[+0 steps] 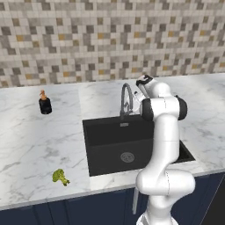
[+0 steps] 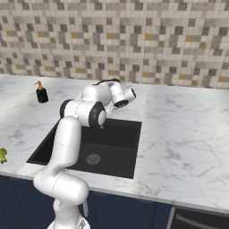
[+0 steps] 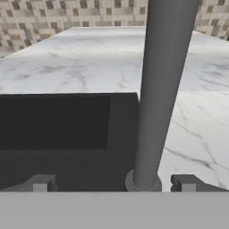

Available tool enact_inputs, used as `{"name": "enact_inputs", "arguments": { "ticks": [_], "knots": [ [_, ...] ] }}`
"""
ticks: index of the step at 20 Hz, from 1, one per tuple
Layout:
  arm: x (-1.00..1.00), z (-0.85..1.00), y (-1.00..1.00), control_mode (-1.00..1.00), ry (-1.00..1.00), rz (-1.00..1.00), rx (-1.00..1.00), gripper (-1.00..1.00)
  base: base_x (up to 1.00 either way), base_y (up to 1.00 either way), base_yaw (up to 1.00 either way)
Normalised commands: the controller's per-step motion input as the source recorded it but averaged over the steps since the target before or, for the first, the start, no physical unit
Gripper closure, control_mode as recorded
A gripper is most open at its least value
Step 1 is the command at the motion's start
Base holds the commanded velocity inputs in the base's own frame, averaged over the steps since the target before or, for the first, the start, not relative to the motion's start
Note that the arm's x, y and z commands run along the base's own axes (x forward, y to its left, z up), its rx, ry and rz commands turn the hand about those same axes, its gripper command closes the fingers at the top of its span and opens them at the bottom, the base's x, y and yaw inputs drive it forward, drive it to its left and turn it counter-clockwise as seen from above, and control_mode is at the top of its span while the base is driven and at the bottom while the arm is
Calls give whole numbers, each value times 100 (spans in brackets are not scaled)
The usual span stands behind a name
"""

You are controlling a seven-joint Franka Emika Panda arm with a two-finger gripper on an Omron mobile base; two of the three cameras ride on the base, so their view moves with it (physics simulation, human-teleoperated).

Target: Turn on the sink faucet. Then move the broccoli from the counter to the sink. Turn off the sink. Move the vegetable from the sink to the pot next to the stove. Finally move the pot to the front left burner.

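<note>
The sink faucet (image 1: 126,99), a thin grey gooseneck, rises behind the black sink (image 1: 118,140). In the hand view its stem (image 3: 161,89) stands close up, and its base sits between my two fingertips, nearer the right one. My gripper (image 3: 112,184) is open and touches nothing. From the left base view the gripper (image 1: 137,96) hangs just right of the spout. No water runs from the spout. The broccoli (image 1: 60,176) lies on the white marble counter (image 1: 26,145) near its front edge, left of the sink. It also peeks in at the left edge as broccoli (image 2: 2,155).
A small black soap bottle (image 1: 44,103) with an orange pump stands on the counter at the back left of the sink (image 2: 107,143). A tiled wall closes off the back. Bare marble stretches to the right of the basin.
</note>
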Motion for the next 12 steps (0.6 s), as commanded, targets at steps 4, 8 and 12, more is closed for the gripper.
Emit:
{"name": "enact_inputs", "arguments": {
  "ticks": [4, 8, 12],
  "knots": [
    [0, -14, 18, -100, 3, 0, 0, 100, 0, 0, 0],
    [2, -13, 15, -100, 1, 0, 0, 100, 0, 0, 0],
    [0, -8, 0, -100, 0, 0, 0, 100, 0, 0, 0]
  ]
}}
